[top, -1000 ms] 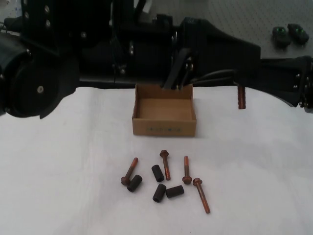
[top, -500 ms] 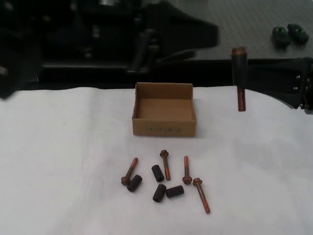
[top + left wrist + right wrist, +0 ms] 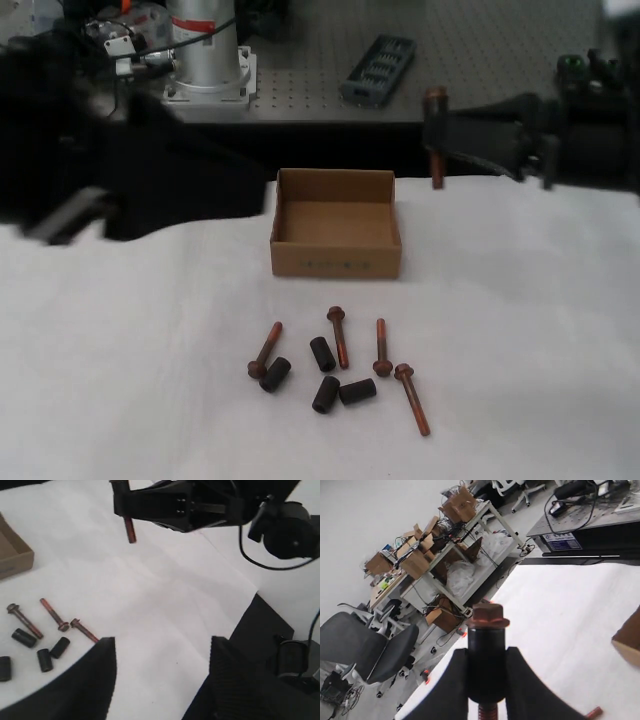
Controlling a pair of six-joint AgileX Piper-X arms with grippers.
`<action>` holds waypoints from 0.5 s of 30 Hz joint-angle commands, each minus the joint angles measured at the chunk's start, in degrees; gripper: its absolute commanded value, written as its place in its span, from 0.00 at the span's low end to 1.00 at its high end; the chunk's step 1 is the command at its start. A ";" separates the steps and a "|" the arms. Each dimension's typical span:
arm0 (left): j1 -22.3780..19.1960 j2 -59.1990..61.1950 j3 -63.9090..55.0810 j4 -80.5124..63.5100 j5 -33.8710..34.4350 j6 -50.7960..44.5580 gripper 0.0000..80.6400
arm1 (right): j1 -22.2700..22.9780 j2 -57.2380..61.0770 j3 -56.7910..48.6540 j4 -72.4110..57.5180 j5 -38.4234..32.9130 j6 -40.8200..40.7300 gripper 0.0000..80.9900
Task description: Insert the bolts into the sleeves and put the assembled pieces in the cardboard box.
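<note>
Coppery bolt point(image 3: 488, 616) clamped in right gripper point(image 3: 487, 670)

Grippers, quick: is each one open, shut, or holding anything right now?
Left gripper: open, holding nothing.
Right gripper: shut on a sleeved bolt.

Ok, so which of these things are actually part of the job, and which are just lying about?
Job: brown cardboard box; four loose copper-coloured bolts; four black cylindrical sleeves; sleeved bolt in the right hand.
Lying about: silver metal cylinder; black ridged block.
</note>
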 commanded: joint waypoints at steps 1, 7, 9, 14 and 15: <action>0.20 -5.77 -0.37 4.89 -8.55 2.06 0.51 | 0.08 6.62 -6.51 -0.37 1.40 -0.39 0.03; 0.20 -11.07 -0.37 13.83 -21.98 4.17 0.51 | 0.27 20.93 -20.75 5.36 2.92 -0.39 0.03; 0.20 -11.74 -0.37 17.22 -25.05 5.00 0.51 | 0.63 25.20 -24.99 7.84 3.81 -1.05 0.03; 0.20 -11.89 -0.37 22.81 -32.36 6.21 0.51 | 2.88 33.09 -35.04 16.43 8.68 -5.70 0.03; 0.20 -11.70 -0.10 23.10 -33.76 6.33 0.51 | 3.43 34.19 -36.34 18.55 10.35 -6.60 0.03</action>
